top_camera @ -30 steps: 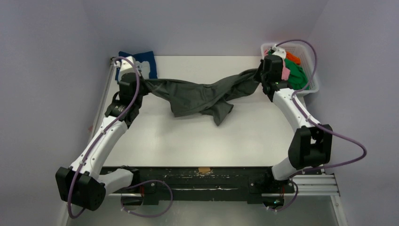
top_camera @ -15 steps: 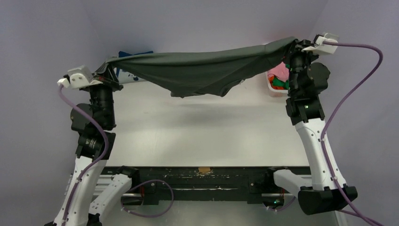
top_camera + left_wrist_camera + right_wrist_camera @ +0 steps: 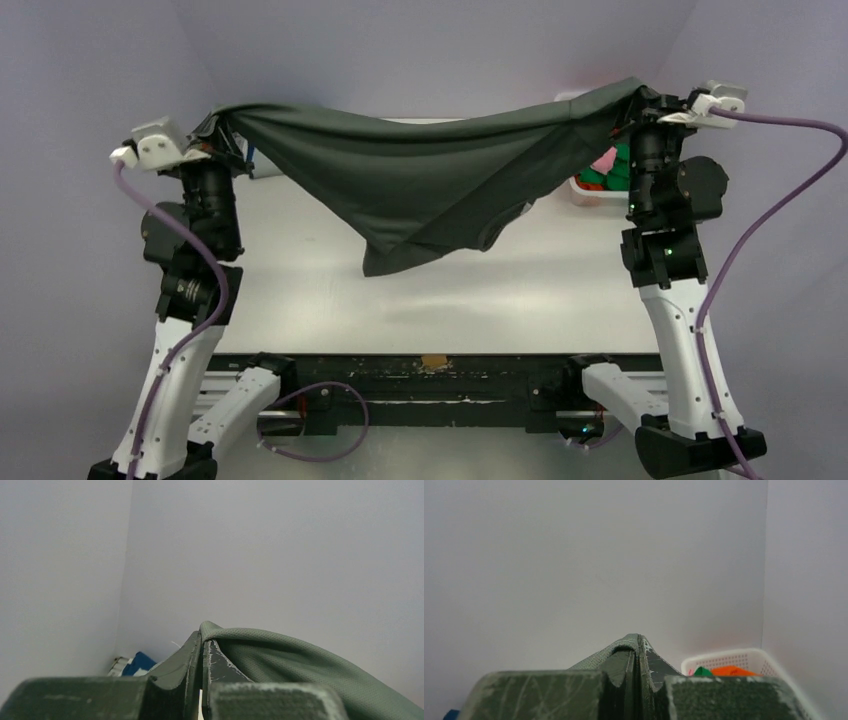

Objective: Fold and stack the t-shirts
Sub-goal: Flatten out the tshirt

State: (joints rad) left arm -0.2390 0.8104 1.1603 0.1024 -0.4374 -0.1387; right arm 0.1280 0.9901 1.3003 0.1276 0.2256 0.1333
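Your count for this entry:
- Arms, 2: left arm (image 3: 185,300), right arm (image 3: 680,330).
- Grippers, 2: left gripper (image 3: 201,641), right gripper (image 3: 638,640).
- Dark grey t-shirt (image 3: 420,180), 1.
- Navy blue t-shirt (image 3: 140,661), 1, mostly hidden.
- White basket (image 3: 734,657), 1, holding three colours: pink cloth (image 3: 605,160), green cloth (image 3: 622,172), orange cloth (image 3: 730,670).
- Table (image 3: 450,310), 1.

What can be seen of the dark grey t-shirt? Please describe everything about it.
The dark grey t-shirt is plain, soft cloth with a fine knit texture. It hangs in the air, stretched between the arms: the left claw pinches one end and the right claw the other, both shut on it. Its top edge sags a little in the middle; the loose rest droops in folds to a point above the table, seemingly without touching it.
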